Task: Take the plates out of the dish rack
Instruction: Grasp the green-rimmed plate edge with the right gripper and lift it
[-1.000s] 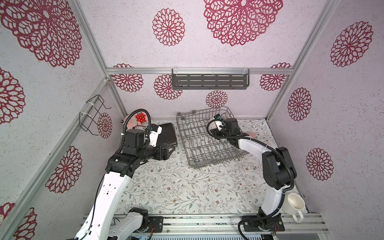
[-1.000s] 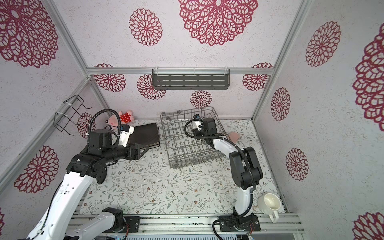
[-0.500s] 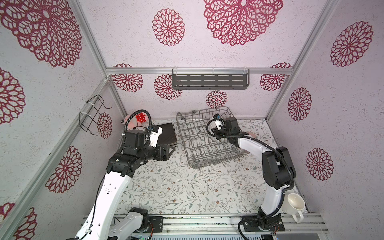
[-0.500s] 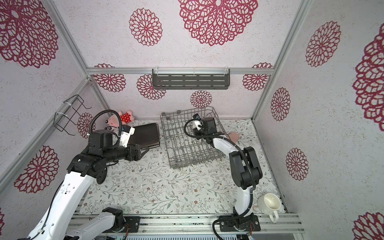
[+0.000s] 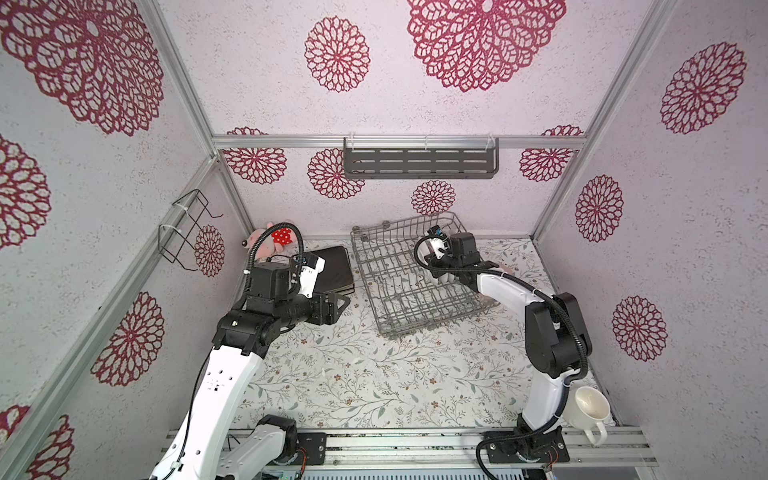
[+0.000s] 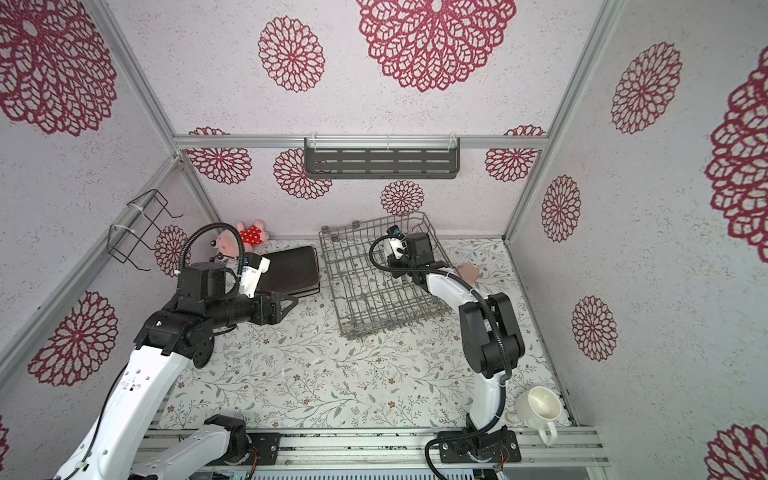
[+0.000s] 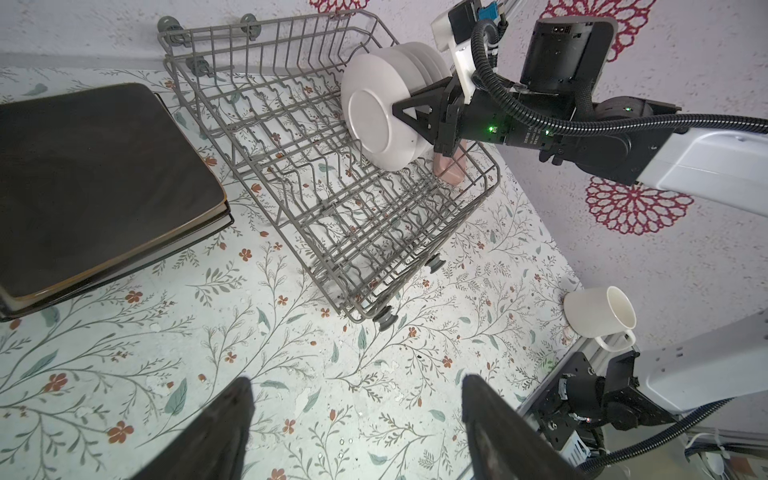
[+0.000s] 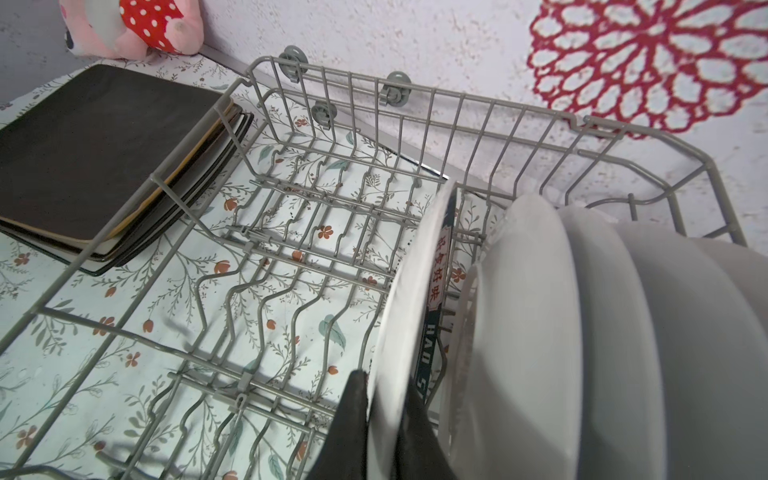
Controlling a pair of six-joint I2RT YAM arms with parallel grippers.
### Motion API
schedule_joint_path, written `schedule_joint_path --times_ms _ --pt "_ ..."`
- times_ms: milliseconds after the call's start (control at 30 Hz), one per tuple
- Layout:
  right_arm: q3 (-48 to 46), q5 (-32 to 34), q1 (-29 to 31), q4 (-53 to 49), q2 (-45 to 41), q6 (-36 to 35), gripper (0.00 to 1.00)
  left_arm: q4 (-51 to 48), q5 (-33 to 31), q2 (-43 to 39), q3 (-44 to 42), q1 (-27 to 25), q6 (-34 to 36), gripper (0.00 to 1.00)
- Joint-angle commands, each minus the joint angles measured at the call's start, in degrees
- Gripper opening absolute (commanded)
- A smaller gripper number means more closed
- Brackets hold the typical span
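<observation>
Floral bench, pink-flower walls; rack sits at the back, middle. Square plates are already out: dark stack lies flat on the bench just left of the rack. Round plates stand on edge in the tines at the rack's far right end, packed close. Right jaws are clenched on the rim of the front plate, one on each face in the right wrist view. Plate is upright and its lower edge looks down among the tines, though whether it has lifted off them can't be told. Left jaws are spread wide, released, empty, hovering over bare bench near the dark stack. Step in hand, as I read it: grasp is made on the front round plate and lift-out is not done. Next move calls for a straight pull up along the tines, clearing the rack's raised side and not dragging the neighbour plate close behind, then a carry to open bench and laying it flat. Rim pinch is thin, so the plate may swing if tilted early. Mug at the front right and toy in the back left corner aren't part of this.
</observation>
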Motion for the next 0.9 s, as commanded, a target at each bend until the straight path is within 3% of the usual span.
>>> schedule_joint_path --times_ms 0,867 --pt "2.93 -0.62 0.15 0.48 -0.41 -3.28 0.09 1.74 0.15 -0.67 -0.93 -0.44 1.8 0.81" --pt "6.55 -2.45 1.47 0.04 -8.9 -0.89 0.0 4.85 2.36 -2.49 -2.21 -0.43 1.8 0.81"
